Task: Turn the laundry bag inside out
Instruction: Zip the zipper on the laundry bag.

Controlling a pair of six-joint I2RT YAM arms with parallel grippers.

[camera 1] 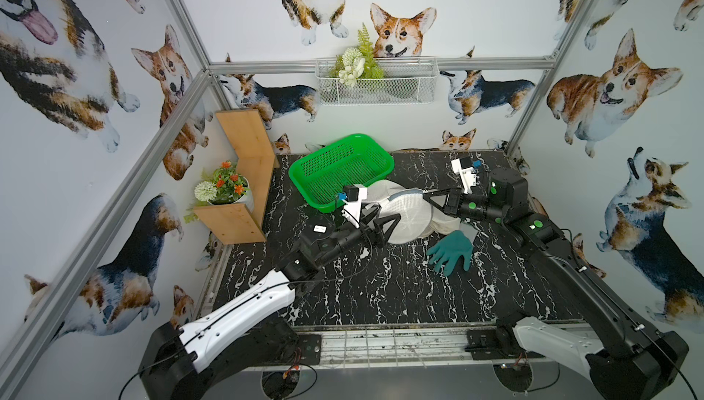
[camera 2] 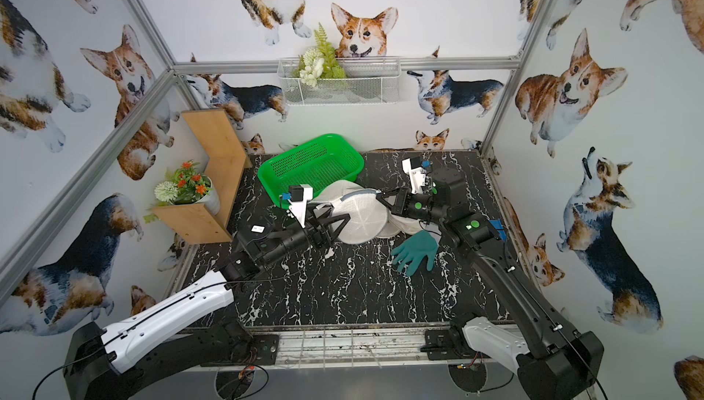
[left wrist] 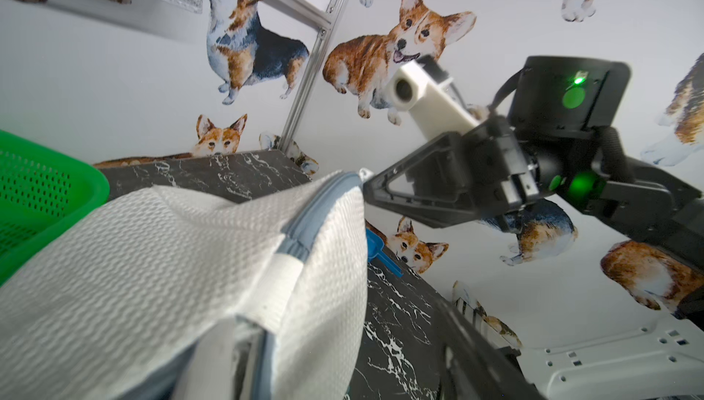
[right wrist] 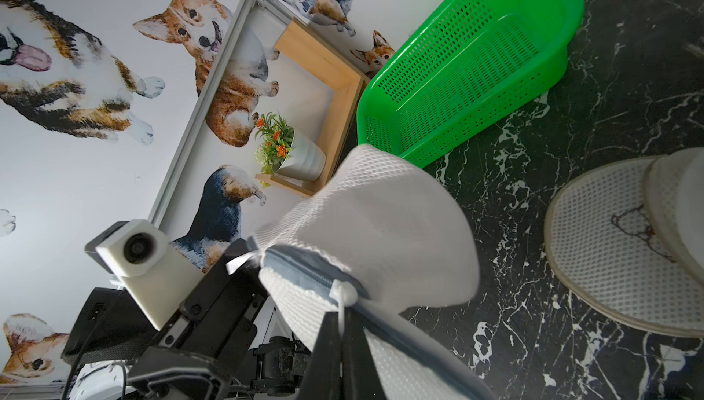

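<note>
Since its jaws stand apart, the left end effector (camera 1: 384,219) grips nothing. The mesh laundry bag (camera 1: 407,215), held up above the worktop (camera 1: 381,284) just beside the green basket (camera 1: 304,173), looks light and floppy (pinch its grey zipper hem (left wrist: 304,223)), where the right end effector (camera 1: 427,194) is clamped. No writing is legible.

You have the white mesh laundry bag (camera 1: 404,215) between both arms held up above the black marble table (camera 1: 381,284), beside the green basket (camera 1: 339,169). Your right gripper (camera 1: 426,193) pinches its grey-trimmed rim. Your left gripper (camera 1: 386,219), jaws apart, is at the opposite side. A teal glove (camera 1: 451,251) lies on the table.
</note>
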